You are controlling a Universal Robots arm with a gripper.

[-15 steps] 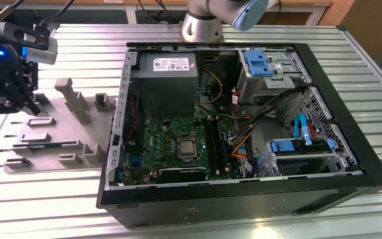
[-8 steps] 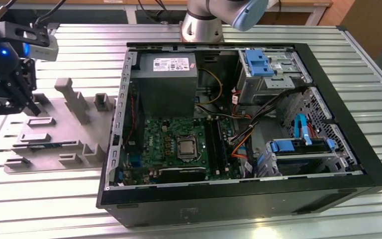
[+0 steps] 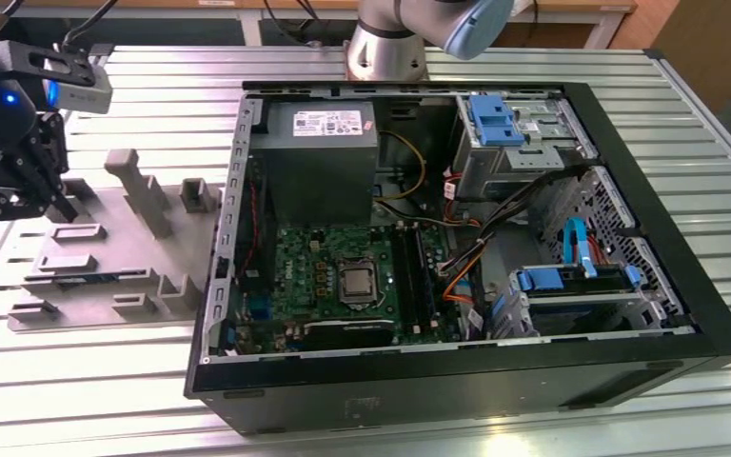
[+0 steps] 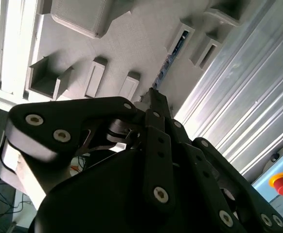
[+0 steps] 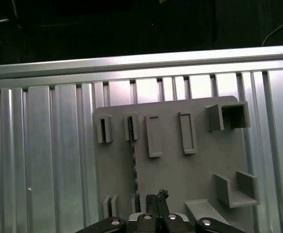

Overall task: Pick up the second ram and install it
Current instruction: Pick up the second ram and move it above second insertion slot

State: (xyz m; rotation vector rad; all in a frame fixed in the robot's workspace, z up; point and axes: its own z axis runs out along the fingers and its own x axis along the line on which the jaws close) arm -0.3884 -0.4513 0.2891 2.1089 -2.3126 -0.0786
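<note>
- Item: second ram (image 5: 134,170), a long, thin blue-green circuit-board strip. It is seen edge-on as a dark narrow line, and its faces are too hidden to describe.
- Location: the strip stands on its long edge in a slot of the grey moulded fixture plate (image 3: 106,219), toward the plate's edge nearest the exterior camera. The plate lies on the ribbed metal surface (image 3: 149,105), near the surface's edge at the exterior view's left. It sits beside the black open-sided computer case (image 3: 467,381) with its green motherboard (image 3: 327,257).
- End effector (image 5: 157,198): black, its fingers pressed together with nothing between them. It hovers over the plate, clear of the strip.
- Handling (judged): light, stiff and brittle, with smooth faces that are likely to slip under a weak pinch.
- Hold (judged): across the two flat faces at mid-length of the exposed upper edge, kept upright and well away from the contact edge seated in the slot.
</note>
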